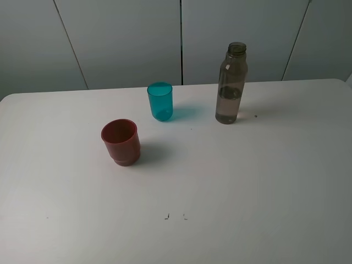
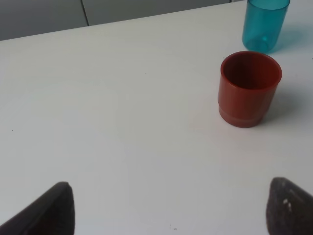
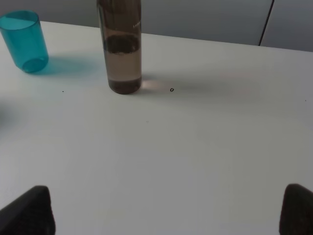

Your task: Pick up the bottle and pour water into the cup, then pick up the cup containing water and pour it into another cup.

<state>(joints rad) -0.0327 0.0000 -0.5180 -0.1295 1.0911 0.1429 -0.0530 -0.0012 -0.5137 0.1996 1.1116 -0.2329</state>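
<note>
The smoky grey-brown bottle [image 1: 231, 83] stands upright and uncapped at the back right of the white table [image 1: 264, 192]; it also shows in the right wrist view [image 3: 120, 46]. The teal cup [image 1: 160, 101] stands left of it, upright, and shows in both wrist views [image 2: 264, 24] [image 3: 24, 41]. The dark red cup [image 1: 121, 142] stands nearer and further left, upright and empty [image 2: 249, 88]. Neither gripper shows in the exterior high view. My left gripper [image 2: 168, 208] is open, well short of the red cup. My right gripper [image 3: 166, 210] is open, well short of the bottle.
The table's back edge [image 1: 181, 87] meets a grey panelled wall [image 1: 126, 38]. A small dark speck [image 1: 256, 115] lies right of the bottle, and faint marks [image 1: 175, 216] lie near the table's front.
</note>
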